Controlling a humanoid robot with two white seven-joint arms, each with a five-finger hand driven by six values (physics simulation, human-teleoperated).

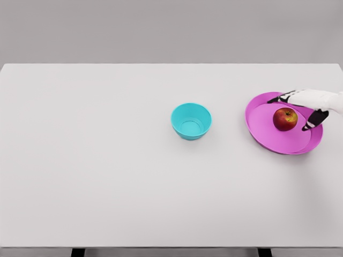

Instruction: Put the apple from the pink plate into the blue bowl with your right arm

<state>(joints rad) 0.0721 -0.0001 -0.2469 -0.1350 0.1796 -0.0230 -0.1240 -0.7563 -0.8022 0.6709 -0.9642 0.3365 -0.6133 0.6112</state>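
A red apple [285,119] rests on the pink plate [268,136] at the right of the table. My right hand [300,110] comes in from the right edge and hovers over the plate, its fingers spread around the apple's far and right sides without closing on it. One dark fingertip [277,99] lies behind the apple, another [309,126] to its right. The blue bowl [191,121] stands empty near the middle of the table, left of the plate. The left arm does not show.
The white table [107,160] spans the whole view, with its front edge near the bottom and a grey wall behind.
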